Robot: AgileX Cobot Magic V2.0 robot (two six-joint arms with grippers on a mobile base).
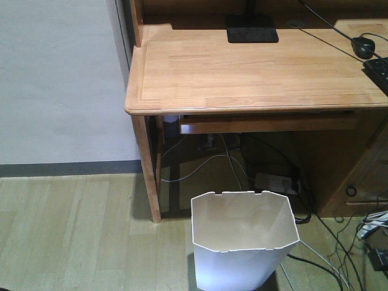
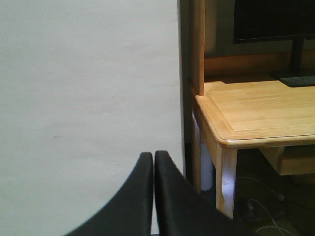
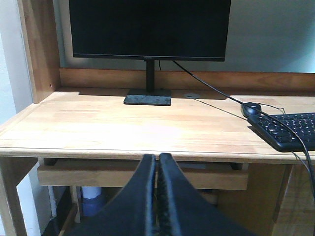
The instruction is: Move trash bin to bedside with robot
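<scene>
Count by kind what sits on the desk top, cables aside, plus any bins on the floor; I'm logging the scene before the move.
Monitor: 1
Keyboard: 1
Mouse: 1
Trash bin: 1
Total: 4

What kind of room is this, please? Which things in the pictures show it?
Probably a home office or study corner, though I cannot be sure. A light wooden desk carries a monitor, keyboard and mouse, and a white trash bin stands on the wood-look floor.
</scene>
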